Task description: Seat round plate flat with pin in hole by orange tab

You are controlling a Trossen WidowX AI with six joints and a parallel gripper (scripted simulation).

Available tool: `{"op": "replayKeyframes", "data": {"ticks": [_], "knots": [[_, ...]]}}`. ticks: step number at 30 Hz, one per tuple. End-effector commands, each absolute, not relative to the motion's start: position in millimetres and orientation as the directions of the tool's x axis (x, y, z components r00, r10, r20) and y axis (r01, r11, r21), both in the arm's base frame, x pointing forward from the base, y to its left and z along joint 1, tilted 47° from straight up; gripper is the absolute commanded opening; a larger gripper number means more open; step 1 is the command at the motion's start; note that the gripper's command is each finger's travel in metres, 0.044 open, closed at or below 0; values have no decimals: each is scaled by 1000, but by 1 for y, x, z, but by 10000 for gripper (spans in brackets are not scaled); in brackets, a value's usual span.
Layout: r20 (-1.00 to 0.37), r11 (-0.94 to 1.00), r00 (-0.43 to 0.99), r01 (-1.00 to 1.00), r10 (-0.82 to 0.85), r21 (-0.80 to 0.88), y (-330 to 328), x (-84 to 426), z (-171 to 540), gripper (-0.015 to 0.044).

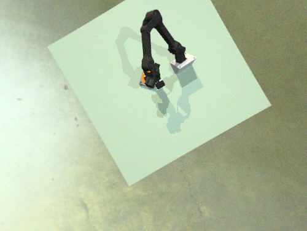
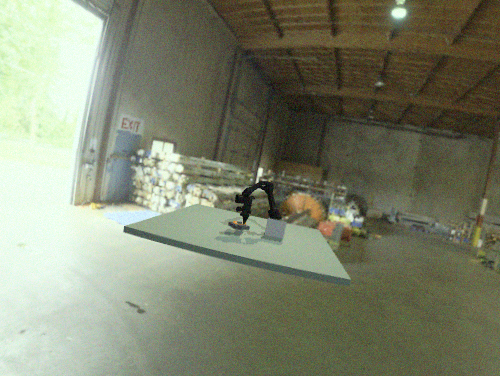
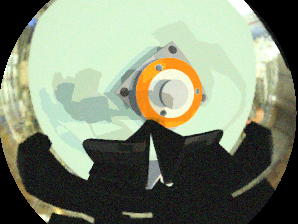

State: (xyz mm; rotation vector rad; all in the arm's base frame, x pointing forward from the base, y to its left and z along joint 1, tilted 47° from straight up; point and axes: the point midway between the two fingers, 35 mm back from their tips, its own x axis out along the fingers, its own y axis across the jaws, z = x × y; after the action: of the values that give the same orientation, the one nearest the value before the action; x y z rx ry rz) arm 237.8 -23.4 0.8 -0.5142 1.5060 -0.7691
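The round orange plate (image 1: 143,78) (image 2: 235,223) (image 3: 144,100) sits around the pale post (image 3: 176,94) on the grey square base (image 1: 147,86) (image 3: 131,85). In the wrist view several small holes show in the ring, and a dark side band shows at its left. I cannot tell its tab apart, nor whether the pin is in a hole or how far the plate tilts. My gripper (image 2: 244,223) (image 3: 149,122) is shut and empty. Its tips overlap the plate's near edge in the wrist view; whether they touch it is unclear. In the top view the arm hides much of the plate.
The pale green table (image 1: 129,153) (image 2: 300,260) carries the base and the arm's light mounting block (image 1: 191,58) (image 2: 274,230). The arm (image 1: 147,46) (image 2: 260,186) arches between the block and the plate. Shadows lie beside the base.
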Motion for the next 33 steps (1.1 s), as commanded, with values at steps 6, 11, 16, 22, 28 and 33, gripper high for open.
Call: {"op": "replayKeyframes", "data": {"ticks": [6,11,16,22,28,33], "knots": [[-685,672,-91,137,-723,-727,-27,231,10,0],[-685,672,-91,137,-723,-728,-30,227,14,0],[-685,672,-92,136,-723,-728,-33,225,18,0],[-685,672,-92,136,-723,-728,-37,223,23,0],[-684,672,-92,136,-723,-728,-42,221,28,0],[-684,671,-92,136,-724,-728,-47,221,33,0]]}}
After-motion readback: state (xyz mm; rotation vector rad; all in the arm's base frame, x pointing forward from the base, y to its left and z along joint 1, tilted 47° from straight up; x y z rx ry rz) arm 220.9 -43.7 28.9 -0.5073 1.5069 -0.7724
